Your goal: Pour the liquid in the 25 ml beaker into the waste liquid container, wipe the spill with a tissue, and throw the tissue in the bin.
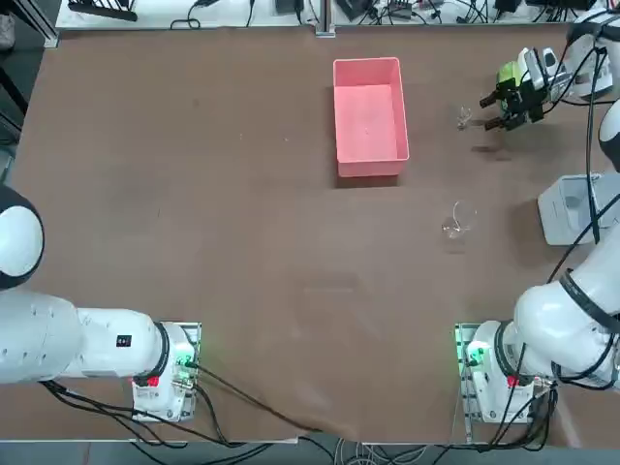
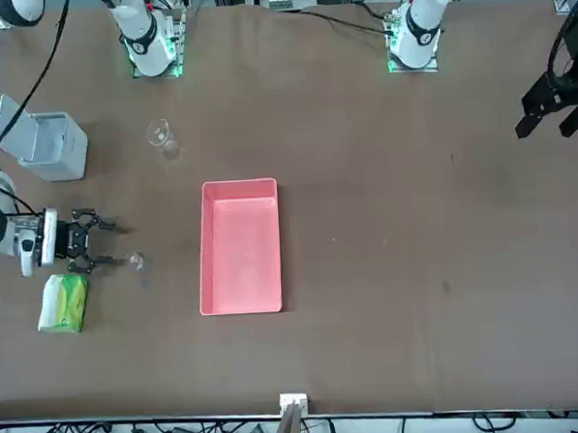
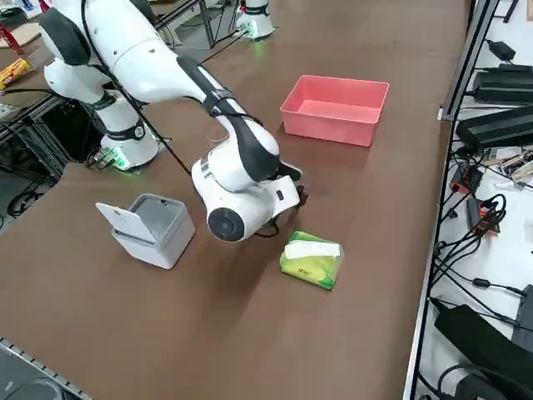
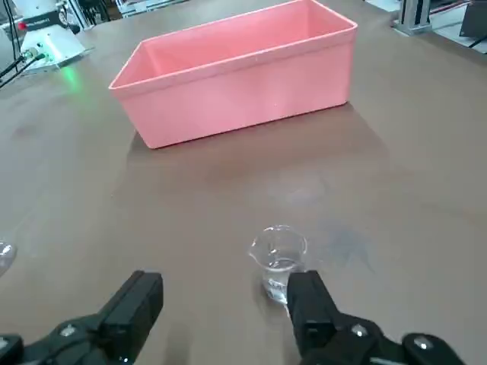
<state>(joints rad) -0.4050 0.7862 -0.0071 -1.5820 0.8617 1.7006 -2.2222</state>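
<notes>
While your right tool sits open beside the 25 ml beaker, you're pre-grasp: centre it, then close.

No text, label or number can be read on anything here.

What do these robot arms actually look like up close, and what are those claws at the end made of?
Both arms are glossy white, built of rounded segments with dark bands at the joints. Each base glows green, with a small red part beside it, and black cables trail from it. The right gripper is black with two blocky fingers, on a white wrist module. The left arm carries a small black label on its white shell.
</notes>
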